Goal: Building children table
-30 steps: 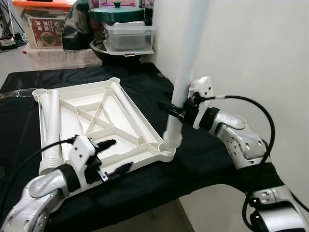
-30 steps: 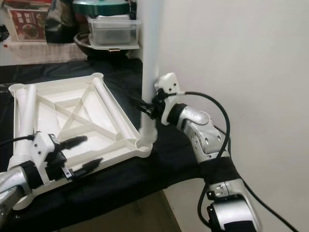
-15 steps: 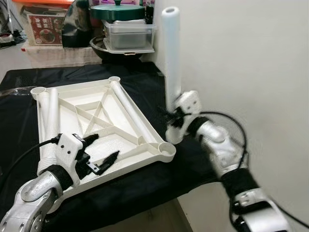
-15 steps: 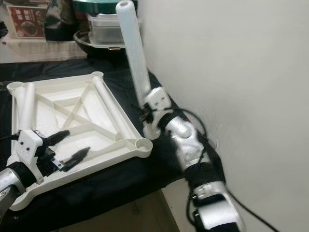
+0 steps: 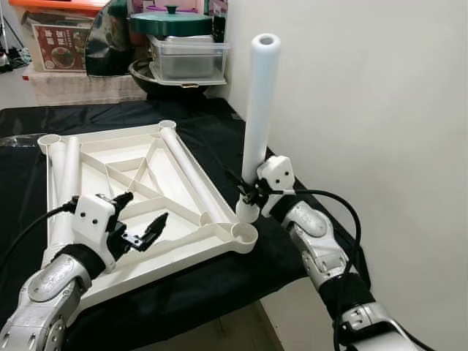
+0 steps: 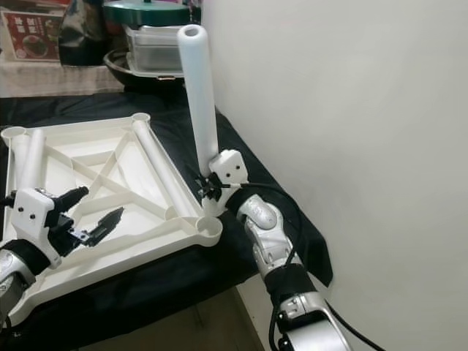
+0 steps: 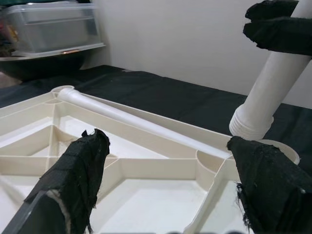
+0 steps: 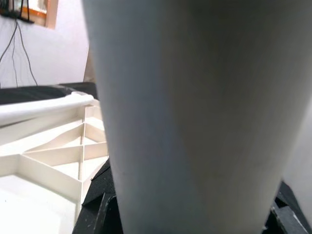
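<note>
Not yet in the corner socket (image 5: 245, 234), leg tube (image 5: 257, 110) is held upright just above/beside it by right end effector (image 5: 248, 194), clenched; left end effector (image 5: 139, 216) released.

**Cream plastic on black cloth**

The upturned tabletop panel (image 5: 146, 191) is cream-white all over, ribs and corner sockets alike. The upright leg tube (image 5: 256, 110) is a paler, matte white, as are the three tubes (image 5: 183, 172) lying in the panel. The table (image 5: 219, 131) wears a plain black cloth. Both arms are silver with white wrist housings; the left pincer (image 5: 139, 218) and right pincer (image 5: 245, 191) have black fingers. The wall (image 5: 365, 110) is off-white. Behind, a dark green pot lid (image 5: 170, 20) sits above a clear grey box (image 5: 186, 58).
</note>
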Controlling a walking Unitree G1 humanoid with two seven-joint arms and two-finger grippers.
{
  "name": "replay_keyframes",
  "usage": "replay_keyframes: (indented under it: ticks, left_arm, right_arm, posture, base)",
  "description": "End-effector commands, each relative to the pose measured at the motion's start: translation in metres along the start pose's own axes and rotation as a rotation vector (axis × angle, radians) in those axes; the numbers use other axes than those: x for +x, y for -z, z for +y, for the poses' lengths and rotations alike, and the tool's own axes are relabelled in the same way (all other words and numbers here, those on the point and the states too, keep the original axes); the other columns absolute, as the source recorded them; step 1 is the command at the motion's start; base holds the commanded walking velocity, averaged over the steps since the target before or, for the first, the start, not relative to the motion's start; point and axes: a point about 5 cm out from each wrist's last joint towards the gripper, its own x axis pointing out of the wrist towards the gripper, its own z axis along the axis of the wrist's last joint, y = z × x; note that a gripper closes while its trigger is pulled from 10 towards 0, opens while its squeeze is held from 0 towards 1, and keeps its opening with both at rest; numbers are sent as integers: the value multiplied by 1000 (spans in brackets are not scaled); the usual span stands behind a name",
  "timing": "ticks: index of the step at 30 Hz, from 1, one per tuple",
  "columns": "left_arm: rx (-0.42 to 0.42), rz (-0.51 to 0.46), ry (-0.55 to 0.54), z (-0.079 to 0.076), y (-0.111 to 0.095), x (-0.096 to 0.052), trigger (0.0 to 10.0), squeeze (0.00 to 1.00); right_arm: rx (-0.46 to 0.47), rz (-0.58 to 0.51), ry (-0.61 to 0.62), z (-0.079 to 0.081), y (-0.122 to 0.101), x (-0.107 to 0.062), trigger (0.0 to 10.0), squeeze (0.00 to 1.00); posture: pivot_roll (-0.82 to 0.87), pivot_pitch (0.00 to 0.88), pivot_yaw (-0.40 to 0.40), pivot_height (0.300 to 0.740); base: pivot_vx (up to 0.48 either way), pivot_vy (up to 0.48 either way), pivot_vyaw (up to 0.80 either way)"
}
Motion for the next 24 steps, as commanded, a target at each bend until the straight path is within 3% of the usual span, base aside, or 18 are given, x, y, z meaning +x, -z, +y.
replay_keyframes:
  ticks: [1,3,8,14,20,24]
  left_arm:
    - [-2,11,-2,-2,3,1,10000,0]
    - [-10,11,-4,-1,3,3,10000,0]
    - [-4,9,-8,1,2,4,10000,0]
    - [4,14,-8,4,3,1,10000,0]
    - [5,10,-14,4,3,1,10000,0]
    - [7,10,-16,5,3,-1,10000,0]
  right_arm:
    - [110,95,-30,13,24,-8,0,0]
    - [147,80,-25,17,24,-8,0,0]
    - [124,73,-25,14,21,-8,0,0]
    - [69,80,-33,-12,12,-7,0,0]
    - [26,85,-15,-26,6,-7,0,0]
    - [-77,80,16,-60,-16,-3,0,0]
  posture:
    - [134,0,-122,740]
    - [131,0,-117,740]
    - [126,0,-111,740]
    - [132,0,-123,740]
    - [132,0,-124,740]
    - [133,0,-123,740]
  base:
    - [0,0,0]
    - [0,0,0]
    - [0,0,0]
    - [0,0,0]
    - [0,0,0]
    - [0,0,0]
